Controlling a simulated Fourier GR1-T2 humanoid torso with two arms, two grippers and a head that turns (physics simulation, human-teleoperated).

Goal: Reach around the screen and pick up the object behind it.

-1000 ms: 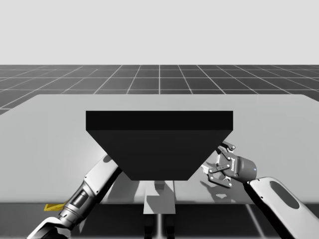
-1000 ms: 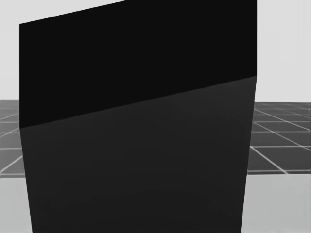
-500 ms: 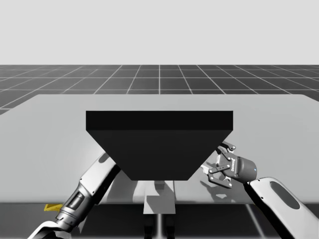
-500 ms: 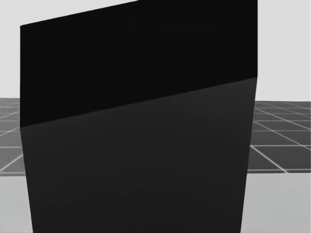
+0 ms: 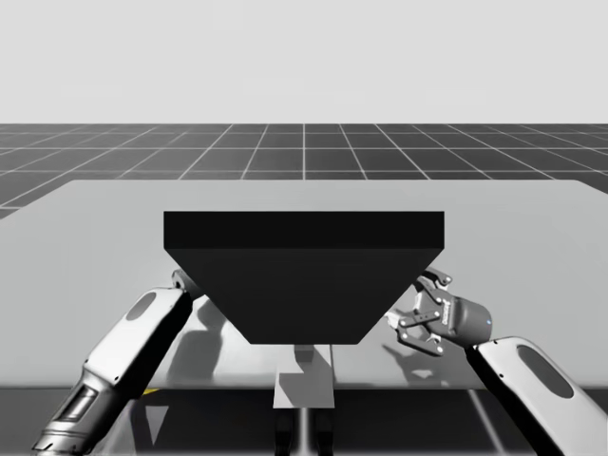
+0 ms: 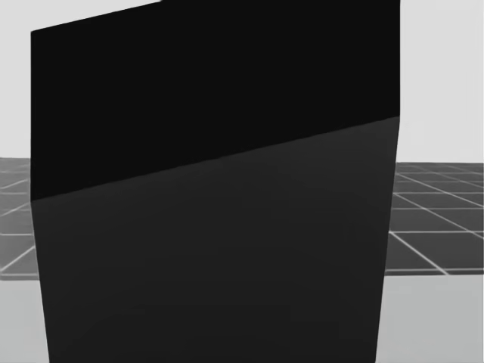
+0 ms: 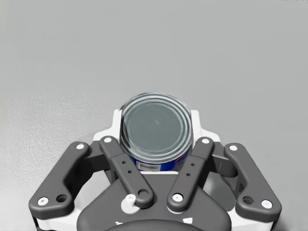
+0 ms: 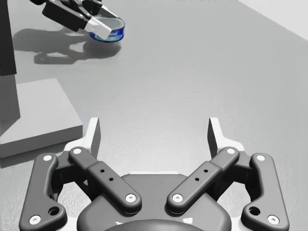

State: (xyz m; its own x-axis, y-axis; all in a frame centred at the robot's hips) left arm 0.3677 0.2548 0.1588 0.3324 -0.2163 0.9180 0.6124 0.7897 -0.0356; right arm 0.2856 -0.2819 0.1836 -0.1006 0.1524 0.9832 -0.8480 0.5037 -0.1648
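Note:
A black screen (image 5: pixel 304 275) stands in the middle of the grey table (image 5: pixel 532 247) and covers most of the head view (image 6: pixel 212 227). Behind it, a short round can with a blue label (image 7: pixel 156 127) sits between the white pads of my left gripper (image 7: pixel 155 135), which is shut on it from both sides. My left arm (image 5: pixel 133 347) reaches past the screen's left edge. Ahead of my right gripper (image 8: pixel 155 134), far off, the left gripper (image 8: pixel 96 24) holds the can (image 8: pixel 114 29) over its shadow. My right gripper (image 5: pixel 410 309) stands open beside the screen's right edge, holding nothing.
A low grey block (image 8: pixel 33 120) lies ahead of the right gripper, toward the left gripper, at the foot of the dark screen (image 8: pixel 7 38). The same block (image 5: pixel 304 375) shows under the screen's near edge. Bare table stretches to the right and behind.
My left forearm has swung outward to the left and rolled, so its white cover now faces up. My head has turned slightly. The right arm has barely moved.

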